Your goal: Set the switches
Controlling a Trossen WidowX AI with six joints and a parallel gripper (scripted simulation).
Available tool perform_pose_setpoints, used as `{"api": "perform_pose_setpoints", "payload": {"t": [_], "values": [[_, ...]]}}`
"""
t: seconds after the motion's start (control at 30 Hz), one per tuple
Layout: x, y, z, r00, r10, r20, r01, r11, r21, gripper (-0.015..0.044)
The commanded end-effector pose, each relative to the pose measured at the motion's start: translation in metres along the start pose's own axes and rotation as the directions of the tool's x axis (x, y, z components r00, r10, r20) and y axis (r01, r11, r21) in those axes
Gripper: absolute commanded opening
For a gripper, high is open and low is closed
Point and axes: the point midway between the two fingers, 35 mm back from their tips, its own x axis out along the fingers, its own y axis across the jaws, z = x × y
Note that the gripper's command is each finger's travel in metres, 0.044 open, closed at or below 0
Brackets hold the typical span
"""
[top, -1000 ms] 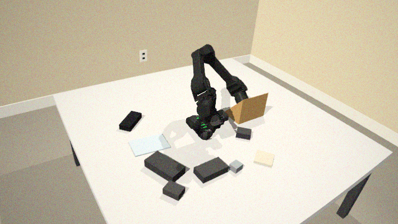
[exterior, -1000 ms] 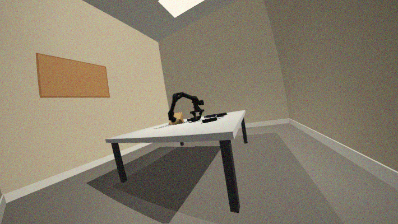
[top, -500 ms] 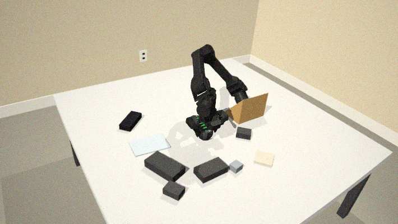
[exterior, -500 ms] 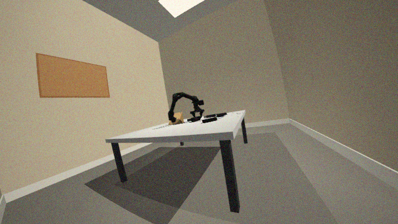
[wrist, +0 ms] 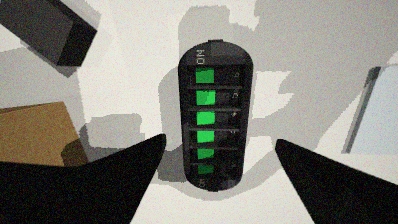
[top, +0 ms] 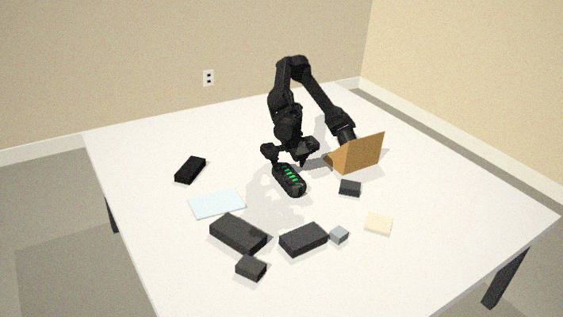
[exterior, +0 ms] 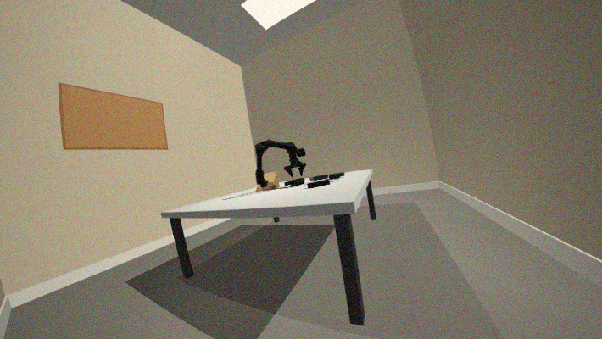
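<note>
The dark grey controller unit [top: 296, 192] [exterior: 294, 182] [wrist: 215, 50] sits with its switch side up on the bench [top: 416, 190]. In the wrist view, green ends of six rockers show in a column left of centre, under the ON mark. The lowest green patch is the darkest; I cannot tell each rocker's tilt for certain. The label on the underside is hidden. My gripper [top: 288, 163] [exterior: 297, 175] [wrist: 219, 141] is wide open and empty, above the unit, with one finger on either side of it in the wrist view.
A brown angled panel [top: 364, 152] [wrist: 35, 132] stands beside the arm's base. A small dark block [top: 350, 188] lies near it. A pale blue sheet [top: 216, 204] [wrist: 382, 110], a black box [top: 189, 170], larger dark boxes [top: 238, 234], a grey cube [top: 338, 234] and a cream pad [top: 378, 223] lie around.
</note>
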Motion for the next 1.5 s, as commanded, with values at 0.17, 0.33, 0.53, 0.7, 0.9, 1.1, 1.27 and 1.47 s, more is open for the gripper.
{"api": "perform_pose_setpoints", "payload": {"t": [0.17, 0.33, 0.53, 0.7, 0.9, 1.1, 1.27, 1.47], "values": [[0.001, 0.002, -0.003, 1.0, 0.007, -0.009, -0.007, 1.0, -0.015, 0.044], [0.001, 0.002, -0.003, 1.0, 0.007, -0.009, -0.007, 1.0, -0.015, 0.044], [-0.011, 0.001, -0.002, 1.0, 0.007, -0.008, -0.007, 1.0, -0.014, 0.044], [-0.048, 0.002, -0.001, 1.0, 0.008, -0.006, -0.008, 1.0, -0.009, 0.044], [-0.049, 0.002, -0.001, 1.0, 0.008, -0.006, -0.008, 1.0, -0.009, 0.0361], [-0.049, 0.002, -0.001, 1.0, 0.008, -0.006, -0.008, 1.0, -0.009, 0.0204], [-0.049, 0.002, -0.001, 1.0, 0.008, -0.006, -0.008, 1.0, -0.009, 0.0072], [-0.049, 0.002, -0.001, 1.0, 0.008, -0.006, -0.008, 1.0, -0.009, 0.0]]}}
